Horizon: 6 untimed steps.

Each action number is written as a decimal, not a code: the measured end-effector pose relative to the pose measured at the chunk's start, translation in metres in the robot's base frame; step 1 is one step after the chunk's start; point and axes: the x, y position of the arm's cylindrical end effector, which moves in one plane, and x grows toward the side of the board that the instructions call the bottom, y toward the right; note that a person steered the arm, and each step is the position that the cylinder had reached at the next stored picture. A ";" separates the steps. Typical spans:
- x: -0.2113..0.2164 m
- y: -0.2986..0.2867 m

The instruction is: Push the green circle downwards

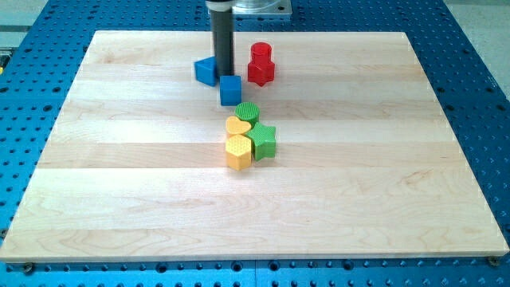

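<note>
The green circle (248,112) lies near the board's middle, touching a yellow heart (237,126) below it on the left and a green star (264,140) below it on the right. My tip (225,73) stands above and left of the green circle, between a blue block (206,71) on its left and a blue cube (230,89) just below it. The tip is apart from the green circle, with the blue cube between them.
A yellow hexagon-like block (238,151) sits at the bottom of the cluster, touching the star. Two red blocks (260,65) stand together right of the rod. The wooden board (119,199) rests on a blue perforated table.
</note>
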 end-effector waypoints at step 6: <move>0.072 0.068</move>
